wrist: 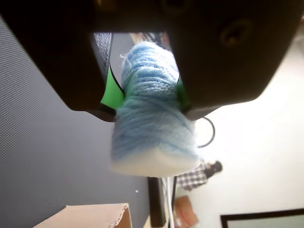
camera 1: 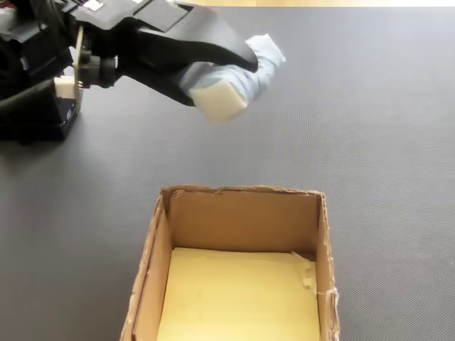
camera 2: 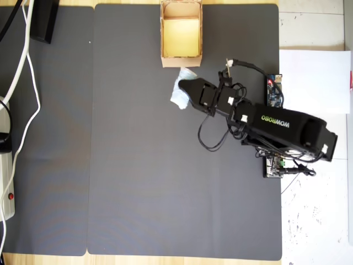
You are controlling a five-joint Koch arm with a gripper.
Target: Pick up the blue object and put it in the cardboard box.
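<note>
- In the wrist view the blue object (wrist: 152,118) fills the near foreground, pinched at its middle between the black jaws of the tool (wrist: 146,97), both ends sticking out free.
- The fixed view shows the tool (camera 1: 220,78) clenched on the bundle (camera 1: 238,82), held above the grey mat (camera 1: 384,128).
- The cardboard box (camera 2: 181,34) sits at the mat's far edge in the overhead view, open-topped, near the bundle (camera 2: 181,94) but apart.
- Bare mat (camera 2: 143,165) spreads wide to the left.
</note>
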